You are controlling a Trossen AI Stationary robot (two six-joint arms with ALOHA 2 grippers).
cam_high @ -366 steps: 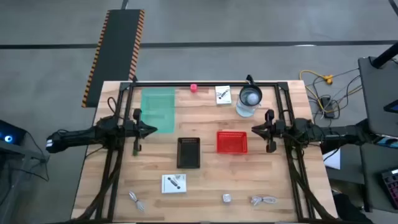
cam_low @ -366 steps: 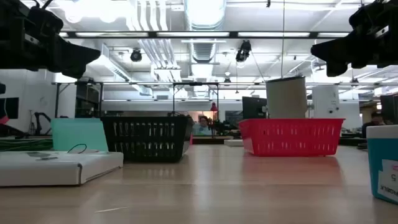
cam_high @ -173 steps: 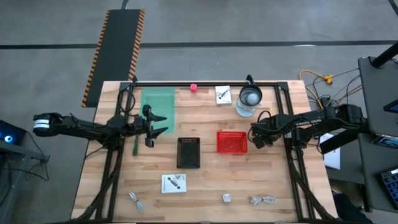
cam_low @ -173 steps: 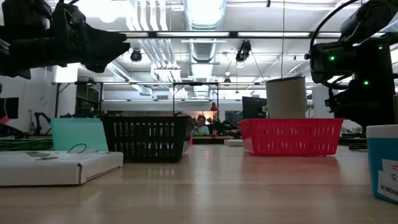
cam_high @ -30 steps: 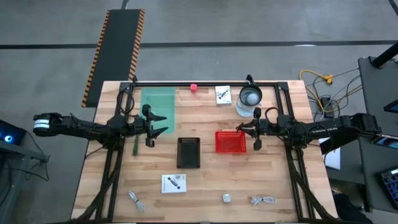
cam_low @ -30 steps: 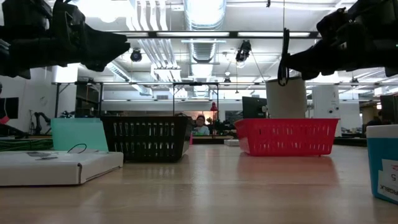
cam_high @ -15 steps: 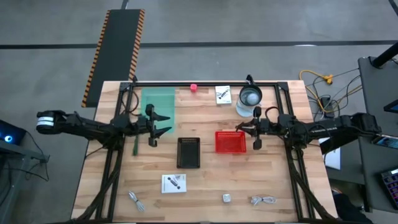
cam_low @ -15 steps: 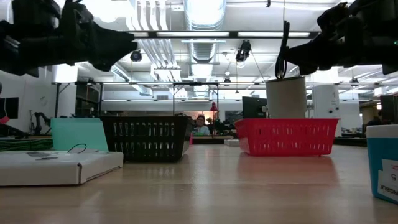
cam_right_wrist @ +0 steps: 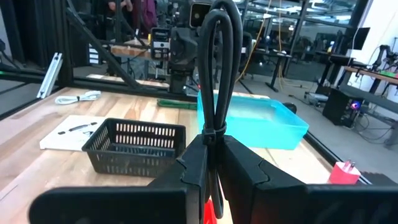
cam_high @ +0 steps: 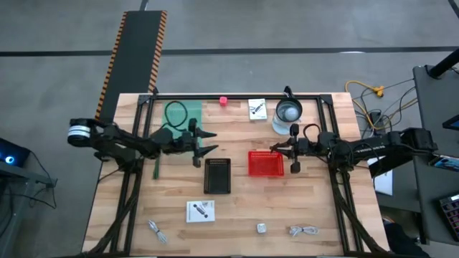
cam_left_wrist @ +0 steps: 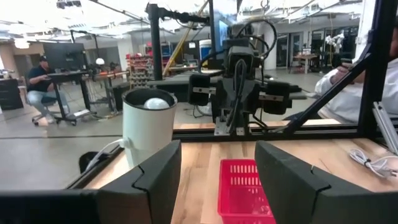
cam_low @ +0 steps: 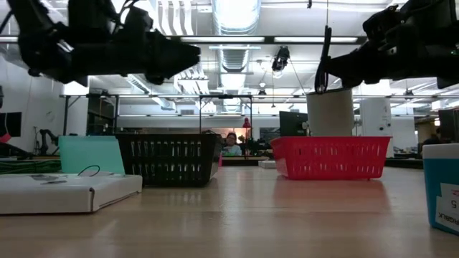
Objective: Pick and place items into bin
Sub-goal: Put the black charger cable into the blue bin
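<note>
Hanging upright from the right gripper [cam_right_wrist: 211, 163], whose fingers pinch it, the black cable loop [cam_right_wrist: 217, 68] sits just above the red bin [cam_high: 267, 163]; left gripper [cam_high: 206, 142] hovers spread over the desk [cam_high: 237, 215]

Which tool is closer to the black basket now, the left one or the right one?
Left. The left tool hovers just beside the black basket's far left corner; the right tool, shut on a black cable loop, is above the red basket.

Robotics lab: exposed ceiling ducts [cam_low: 237, 43], workbenches [cam_right_wrist: 373, 74], cables.
</note>
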